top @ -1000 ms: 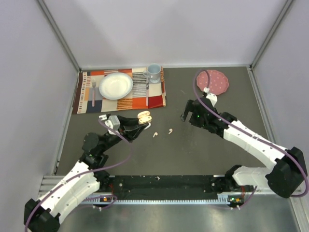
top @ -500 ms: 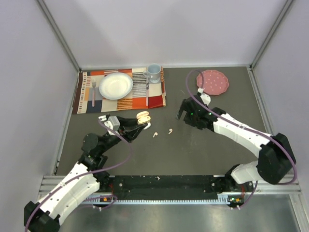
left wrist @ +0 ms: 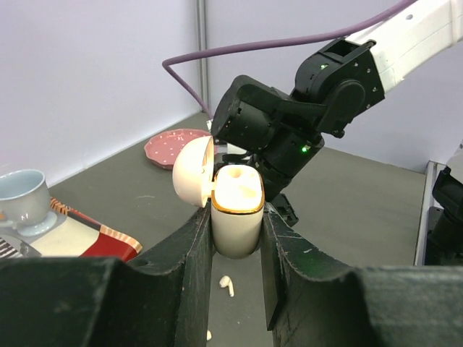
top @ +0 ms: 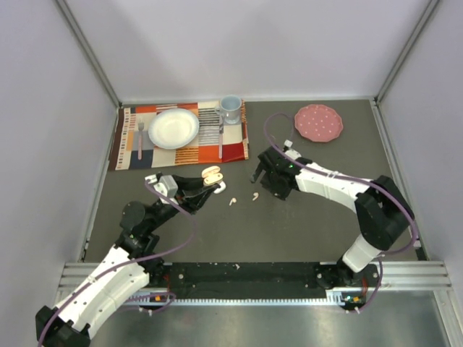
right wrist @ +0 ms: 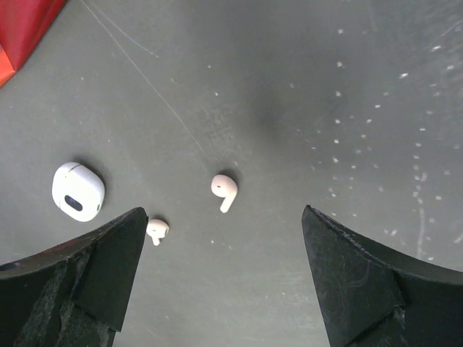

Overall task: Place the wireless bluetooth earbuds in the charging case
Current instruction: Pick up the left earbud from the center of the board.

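a: left gripper [left wrist: 236, 220] state?
b: clamped on the charging case [left wrist: 236, 195]. the body sits upright between the jaws with the lid [left wrist: 193, 172] flipped open to one side, held up off the table [top: 311, 231]. the sockets are too bright to read, so b can't tell if anything sits inside.
a: right gripper [right wrist: 223, 217]?
b: jaws spread wide, nothing between them. it hangs over the first earbud [right wrist: 224, 189], which shows about centred between the fingers in the wrist view.
a: and the other bud?
b: the second earbud [right wrist: 157, 230] lies near the first, not touching. both are loose on the table between the two arms, just beside the held case.
a: white rounded thing [right wrist: 78, 191] next to the second earbud?
b: it has a dark oval mark, can't tell what it is — moving on.
a: handling note?
b: judgement only — the buds look tiny, light, hard and glossy, so probably slippery and quick to skid or pop out of a pinch. the best hold looks like across the bulb head, leaving the stem free to go down into the case, with a gentle close. the case looks rigid, and the lid hinge is likely its weak spot.
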Motion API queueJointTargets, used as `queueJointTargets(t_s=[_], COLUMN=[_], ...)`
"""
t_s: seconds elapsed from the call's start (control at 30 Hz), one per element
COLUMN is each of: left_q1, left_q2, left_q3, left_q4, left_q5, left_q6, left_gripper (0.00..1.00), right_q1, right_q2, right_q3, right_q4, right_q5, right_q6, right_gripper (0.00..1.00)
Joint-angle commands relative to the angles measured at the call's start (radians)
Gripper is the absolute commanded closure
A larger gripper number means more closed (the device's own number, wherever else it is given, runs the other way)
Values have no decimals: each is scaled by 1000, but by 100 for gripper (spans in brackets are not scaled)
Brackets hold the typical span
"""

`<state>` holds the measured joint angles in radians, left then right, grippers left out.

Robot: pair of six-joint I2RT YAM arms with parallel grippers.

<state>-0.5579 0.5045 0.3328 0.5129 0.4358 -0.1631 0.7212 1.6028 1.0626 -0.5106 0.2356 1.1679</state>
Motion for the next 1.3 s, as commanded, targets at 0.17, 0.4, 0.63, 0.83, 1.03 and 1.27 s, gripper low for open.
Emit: queueJointTargets(t_s=[0.17, 0.4, 0.63, 0.83, 1.03, 1.27], left_q1=[4, 6, 6, 6, 6, 6], left_q2=[-20, -37, -23, -31, -27, -23], left_q3=[21, 18, 29, 31, 32, 37], left_q4=[-22, -48, -62, -74, -77, -80], left_q5=[-23, -40, -31, -40, -45, -46], left_q6=[34, 48, 50, 59, 62, 65], left_gripper=[100, 100, 100, 100, 100, 100], right_q1=[27, 29, 32, 29, 27, 30], right_q2=[120, 169, 206, 223, 226, 249], right_q3=[100, 106, 132, 139, 132, 139], right_q4=[3, 3, 4, 1, 3, 1], right_q5=[-47, -67, -67, -50, -21, -33], right_q6=[64, 67, 49, 45, 52, 52], right_gripper=[21, 33, 44, 48, 55, 62])
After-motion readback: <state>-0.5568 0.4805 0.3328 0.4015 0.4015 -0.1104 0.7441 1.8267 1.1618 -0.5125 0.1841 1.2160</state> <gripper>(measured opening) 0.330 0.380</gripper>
